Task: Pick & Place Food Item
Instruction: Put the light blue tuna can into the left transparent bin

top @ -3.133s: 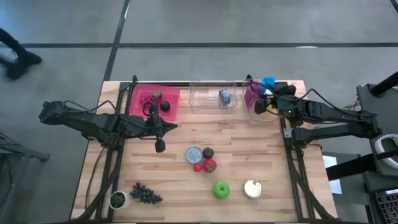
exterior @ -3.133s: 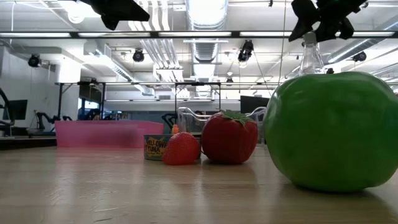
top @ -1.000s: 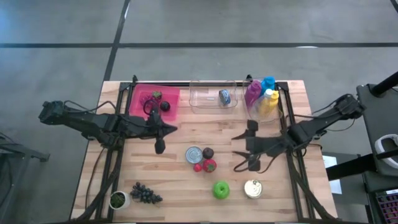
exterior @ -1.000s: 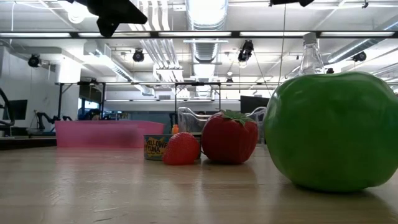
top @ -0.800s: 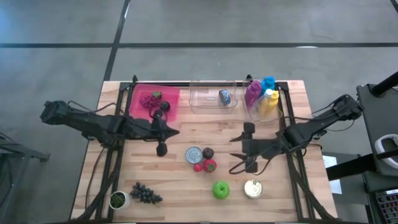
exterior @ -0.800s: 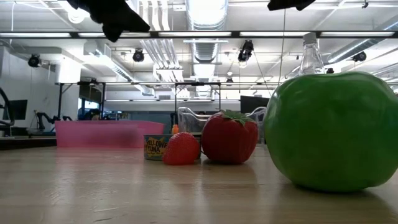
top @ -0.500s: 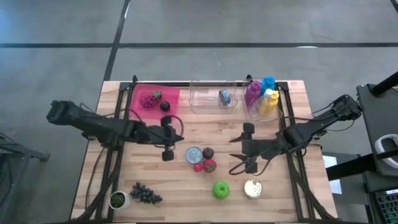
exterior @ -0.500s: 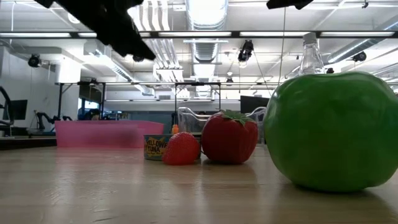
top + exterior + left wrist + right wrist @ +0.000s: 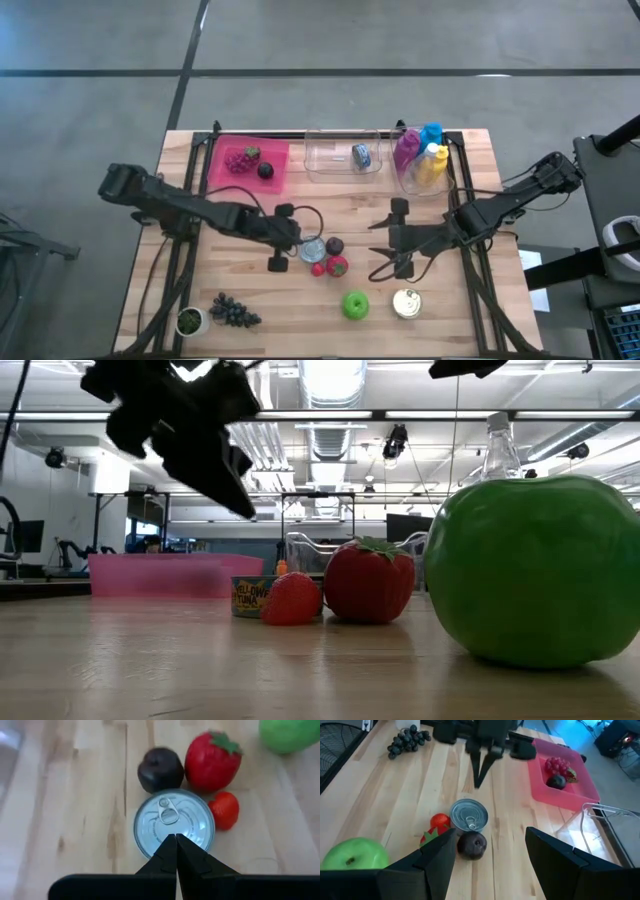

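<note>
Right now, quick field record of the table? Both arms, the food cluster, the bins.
left gripper: fingers shut, empty, hovering beside the silver can
right gripper: fingers open, empty, over the table right of the cluster
cluster: silver can, dark plum, large strawberry, small red fruit close together
green apple: alone, in front of the cluster
pink tray: holds berries and a dark fruit
clear bin: holds one small can
grapes: front-left of the table
</note>
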`<state>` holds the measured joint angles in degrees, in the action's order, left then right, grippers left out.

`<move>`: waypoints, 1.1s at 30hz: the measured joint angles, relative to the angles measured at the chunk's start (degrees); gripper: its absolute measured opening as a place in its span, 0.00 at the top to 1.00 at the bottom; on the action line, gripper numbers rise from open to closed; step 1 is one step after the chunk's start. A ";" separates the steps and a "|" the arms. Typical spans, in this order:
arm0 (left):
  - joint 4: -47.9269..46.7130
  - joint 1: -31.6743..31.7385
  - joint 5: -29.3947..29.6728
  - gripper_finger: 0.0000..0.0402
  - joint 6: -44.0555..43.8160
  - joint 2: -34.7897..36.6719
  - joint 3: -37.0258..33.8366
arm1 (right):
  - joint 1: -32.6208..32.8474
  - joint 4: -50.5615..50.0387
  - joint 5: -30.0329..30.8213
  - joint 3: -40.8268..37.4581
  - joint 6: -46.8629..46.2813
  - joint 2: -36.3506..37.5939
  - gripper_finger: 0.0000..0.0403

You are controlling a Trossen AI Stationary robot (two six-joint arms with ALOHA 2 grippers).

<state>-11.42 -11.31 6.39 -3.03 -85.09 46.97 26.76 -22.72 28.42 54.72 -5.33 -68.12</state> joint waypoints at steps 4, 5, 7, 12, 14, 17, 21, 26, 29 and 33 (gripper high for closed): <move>-0.31 0.71 -0.04 1.00 -0.09 -4.32 1.72 | 0.00 0.91 0.00 -0.09 -0.17 0.02 0.42; -0.38 1.20 -0.06 1.00 -0.88 -5.17 2.37 | 0.00 0.92 0.00 -0.09 -0.26 0.02 0.42; -0.86 2.52 -0.04 1.00 -5.23 -6.57 3.92 | 0.00 0.91 -0.02 -0.08 -0.49 0.02 0.42; -8.72 5.61 0.00 1.00 -17.70 -8.83 8.77 | 0.00 0.65 -0.06 0.08 -0.54 0.08 0.42; -11.19 5.96 -0.02 1.00 -20.53 -9.93 9.71 | 0.00 0.67 -0.09 0.52 -0.61 0.13 0.42; -12.30 5.86 -0.87 1.00 -20.36 -11.69 10.09 | 0.00 0.89 -0.08 1.40 0.27 0.20 0.42; -11.81 5.79 -3.04 1.00 -19.67 -12.60 10.13 | -0.02 0.91 -0.10 1.88 2.24 0.20 0.42; -11.82 6.05 -3.04 1.00 -19.67 -12.62 10.13 | -0.02 0.92 -0.09 1.86 2.39 0.20 0.42; -11.84 6.05 -3.04 1.00 -19.77 -12.62 10.05 | -0.02 0.99 -0.10 1.86 2.39 0.20 0.42; -12.02 6.08 -3.01 1.00 -19.92 -12.62 9.95 | -0.02 1.05 -0.11 1.85 2.39 0.20 0.42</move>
<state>-23.44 -5.23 3.38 -22.95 -97.71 56.93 26.74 -21.67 28.32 56.57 -2.94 -67.92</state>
